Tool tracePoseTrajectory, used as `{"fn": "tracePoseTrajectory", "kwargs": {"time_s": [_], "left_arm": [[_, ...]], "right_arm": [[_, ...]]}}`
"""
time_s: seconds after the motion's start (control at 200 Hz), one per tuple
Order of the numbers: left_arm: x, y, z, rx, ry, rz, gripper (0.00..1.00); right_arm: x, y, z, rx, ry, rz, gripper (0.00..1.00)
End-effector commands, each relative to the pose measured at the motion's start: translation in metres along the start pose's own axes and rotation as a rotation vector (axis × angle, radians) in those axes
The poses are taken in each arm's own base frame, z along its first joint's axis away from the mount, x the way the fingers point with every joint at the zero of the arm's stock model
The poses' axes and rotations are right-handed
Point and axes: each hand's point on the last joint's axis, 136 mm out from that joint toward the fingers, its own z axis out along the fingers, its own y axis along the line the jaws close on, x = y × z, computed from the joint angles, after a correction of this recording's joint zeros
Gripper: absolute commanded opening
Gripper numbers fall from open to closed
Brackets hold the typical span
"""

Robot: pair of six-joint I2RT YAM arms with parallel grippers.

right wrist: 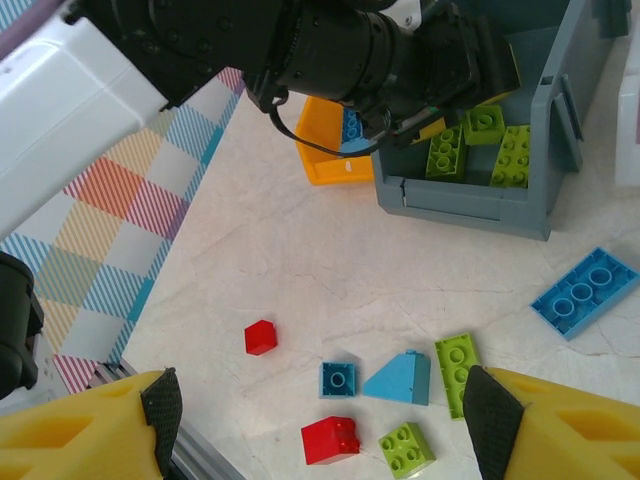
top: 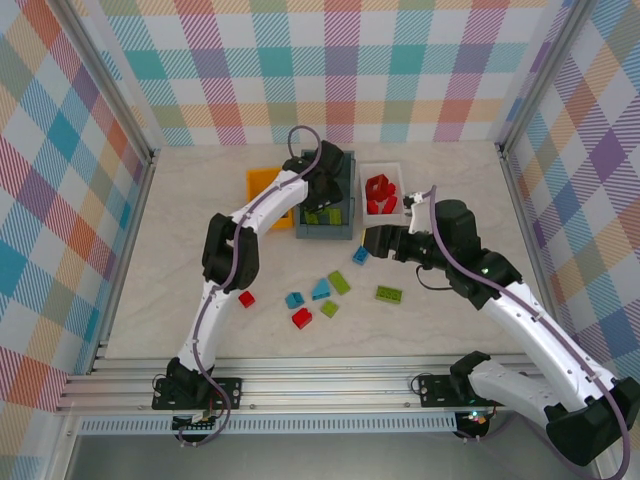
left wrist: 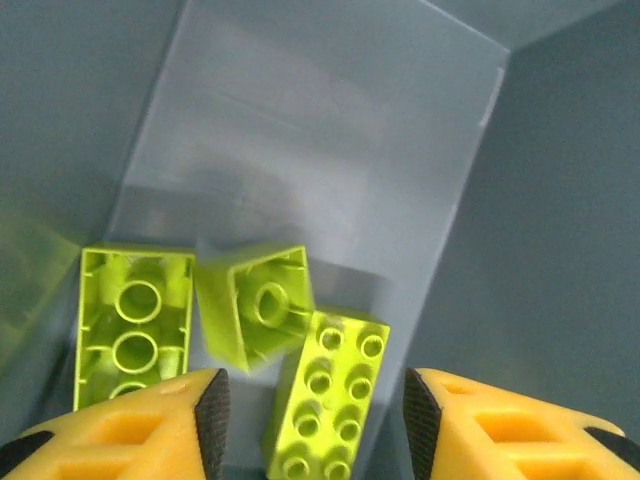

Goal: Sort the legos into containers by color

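Grey-blue bin (top: 325,234): three lime bricks (left wrist: 325,400) inside. White tray (top: 382,166): red bricks (top: 380,193). Orange bin (top: 262,185): blue bricks (right wrist: 350,125). Loose bricks (right wrist: 405,380) in red, blue and lime lie scattered on the desk (top: 400,340).

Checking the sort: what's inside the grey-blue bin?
Three lime green bricks lie on the floor of the grey-blue bin. The left gripper hangs over its far part, where the floor is bare.

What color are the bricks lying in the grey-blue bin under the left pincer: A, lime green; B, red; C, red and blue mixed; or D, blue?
A: in the left wrist view, the three bricks on the floor of the grey-blue bin, just below the open left pincer, are all lime green.
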Motion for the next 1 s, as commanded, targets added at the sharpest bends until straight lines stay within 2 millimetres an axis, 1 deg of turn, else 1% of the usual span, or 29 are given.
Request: {"fn": "tracePoseTrajectory", "kwargs": {"time_s": [0.0, 0.115, 0.185, 0.26, 0.31, 0.39, 0.435, 0.495, 0.52, 0.53, 0.57, 0.625, 0.65, 0.725, 0.73, 0.755, 0.78, 0.83, 0.86, 0.87, 0.935, 0.965, 0.995], "left_arm": [[-0.011, -0.043, -0.077, 0.153, -0.073, 0.044, 0.51], [-0.015, -0.050, -0.123, 0.185, -0.133, 0.032, 0.50], [-0.021, -0.048, -0.158, 0.198, -0.193, 0.022, 0.50], [-0.025, -0.040, -0.193, 0.214, -0.248, 0.007, 0.50], [-0.026, -0.030, -0.216, 0.222, -0.284, 0.000, 0.50], [-0.024, -0.011, -0.252, 0.229, -0.335, -0.006, 0.51], [-0.019, 0.004, -0.265, 0.219, -0.351, 0.004, 0.51], [-0.012, 0.028, -0.288, 0.204, -0.380, 0.006, 0.53], [-0.007, 0.041, -0.292, 0.189, -0.387, 0.006, 0.53], [-0.006, 0.045, -0.297, 0.189, -0.396, 0.003, 0.54], [0.003, 0.068, -0.307, 0.167, -0.416, -0.004, 0.55], [0.014, 0.101, -0.320, 0.134, -0.450, -0.027, 0.56], [0.019, 0.117, -0.329, 0.124, -0.471, -0.044, 0.57], [0.037, 0.169, -0.350, 0.080, -0.532, -0.101, 0.59], [0.037, 0.173, -0.353, 0.083, -0.541, -0.106, 0.59], [0.045, 0.191, -0.357, 0.063, -0.560, -0.120, 0.59], [0.050, 0.208, -0.362, 0.048, -0.582, -0.137, 0.59], [0.065, 0.243, -0.370, 0.019, -0.618, -0.181, 0.61], [0.073, 0.261, -0.375, 0.013, -0.636, -0.201, 0.62], [0.076, 0.266, -0.375, 0.010, -0.639, -0.205, 0.62], [0.093, 0.298, -0.384, 0.020, -0.669, -0.247, 0.63], [0.099, 0.311, -0.387, 0.020, -0.679, -0.265, 0.64], [0.105, 0.322, -0.391, 0.018, -0.688, -0.277, 0.64]], "right_arm": [[0.005, -0.002, -0.002, 0.000, -0.004, -0.004, 0.77], [0.008, -0.005, -0.004, 0.015, -0.003, -0.006, 0.77], [0.010, -0.009, -0.006, 0.033, -0.001, -0.007, 0.77], [0.014, -0.013, -0.006, 0.058, 0.011, -0.011, 0.75], [0.016, -0.015, -0.007, 0.075, 0.018, -0.020, 0.75], [0.020, -0.012, -0.008, 0.095, 0.030, -0.057, 0.75], [0.023, -0.009, -0.006, 0.108, 0.046, -0.084, 0.75], [0.031, 0.002, 0.003, 0.102, 0.088, -0.134, 0.75], [0.035, 0.007, 0.009, 0.102, 0.111, -0.160, 0.75], [0.038, 0.009, 0.012, 0.102, 0.125, -0.174, 0.75], [0.049, 0.020, 0.024, 0.096, 0.168, -0.227, 0.76], [0.069, 0.039, 0.044, 0.079, 0.233, -0.311, 0.76], [0.079, 0.046, 0.055, 0.076, 0.263, -0.343, 0.77], [0.112, 0.070, 0.085, 0.069, 0.353, -0.434, 0.77], [0.113, 0.073, 0.087, 0.066, 0.353, -0.438, 0.77], [0.126, 0.080, 0.098, 0.071, 0.382, -0.469, 0.77], [0.134, 0.091, 0.106, 0.062, 0.394, -0.491, 0.78], [0.157, 0.106, 0.128, 0.059, 0.440, -0.529, 0.78], [0.170, 0.112, 0.140, 0.062, 0.462, -0.546, 0.78], [0.171, 0.116, 0.143, 0.057, 0.461, -0.548, 0.79], [0.195, 0.120, 0.171, 0.079, 0.517, -0.560, 0.81], [0.201, 0.120, 0.183, 0.100, 0.534, -0.559, 0.82], [0.208, 0.117, 0.195, 0.130, 0.553, -0.558, 0.83]]}}
